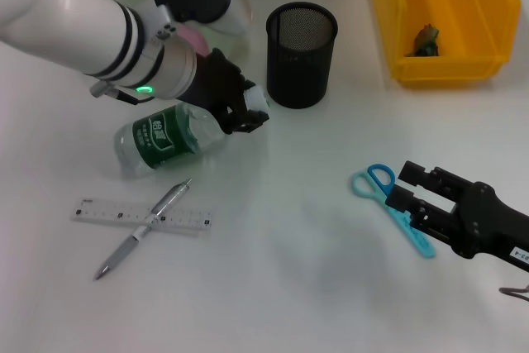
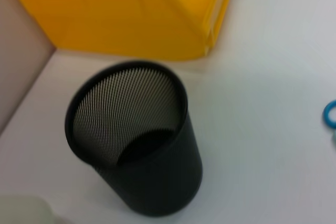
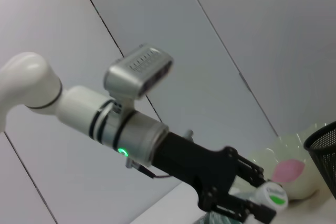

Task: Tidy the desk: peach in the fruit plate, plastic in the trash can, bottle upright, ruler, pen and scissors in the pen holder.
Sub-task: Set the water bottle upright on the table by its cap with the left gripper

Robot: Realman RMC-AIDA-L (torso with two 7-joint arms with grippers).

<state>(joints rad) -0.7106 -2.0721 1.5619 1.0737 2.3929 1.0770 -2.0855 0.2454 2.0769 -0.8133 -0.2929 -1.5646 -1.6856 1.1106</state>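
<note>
We see the clear plastic bottle with the green label (image 1: 165, 140) lying on its side on the white surface (image 1: 289, 245), its white cap end pointing toward the black mesh pen holder (image 1: 302, 54), which stands upright just beside it. The left claw (image 1: 245, 113) is clenched on the bottle at the neck, its black fingers (image 3: 239, 205) pinching just behind the cap. Near the bottle's base lie the transparent ruler (image 1: 140, 216) and the silver pen (image 1: 142, 230), the pen crossing over the ruler at an angle. Well apart on the other side, the light-blue-handled scissors (image 1: 393, 204) rest flat, and the right claw (image 1: 402, 186) hovers above them with its jaws spread, released. The yellow plastic bin (image 1: 442, 14) stands at the far corner with a small dark object inside. A pale translucent plate holding a pink peach (image 3: 287, 171) sits behind the left arm
</note>
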